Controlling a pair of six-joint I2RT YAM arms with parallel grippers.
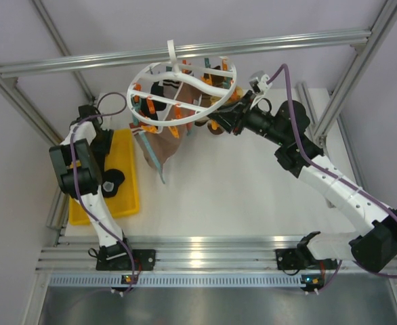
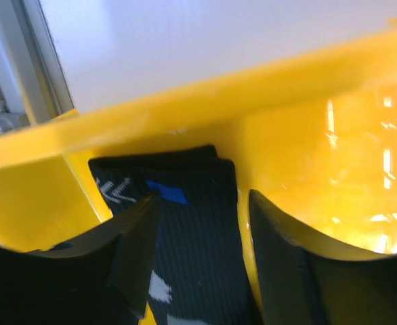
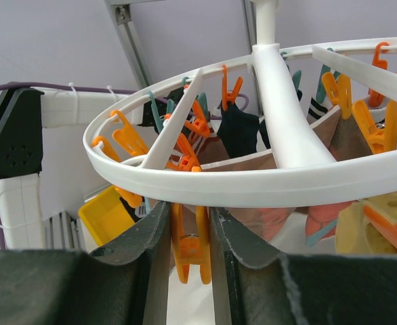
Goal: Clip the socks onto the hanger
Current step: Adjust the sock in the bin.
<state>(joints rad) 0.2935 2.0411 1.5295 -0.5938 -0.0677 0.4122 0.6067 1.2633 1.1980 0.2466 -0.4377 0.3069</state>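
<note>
The hanger [image 3: 280, 128] hangs above the far side of the table, with brown socks [image 1: 159, 145] clipped under it. The right gripper [image 3: 190, 237] is closed narrowly on an orange clip [image 3: 188, 261] at the ring. The left gripper [image 2: 204, 200] stands partly open inside the yellow tray [image 2: 307, 156], one finger on each side of a dark sock [image 2: 198, 230].

There are two arms, and each carries one gripper with two fingers. There is one round white hanger [image 1: 185, 91], with one ring and one top hook. Its orange and teal clips overlap too much for an exact count. One orange clip [image 3: 190, 247] stands between the fingers of the right gripper [image 3: 190, 211]. There is one yellow tray [image 2: 307, 74]. One dark sock [image 2: 198, 237] lies between the fingers of the left gripper [image 2: 204, 200]. At least one brown sock [image 1: 161, 145] hangs; I cannot count the others.
</note>
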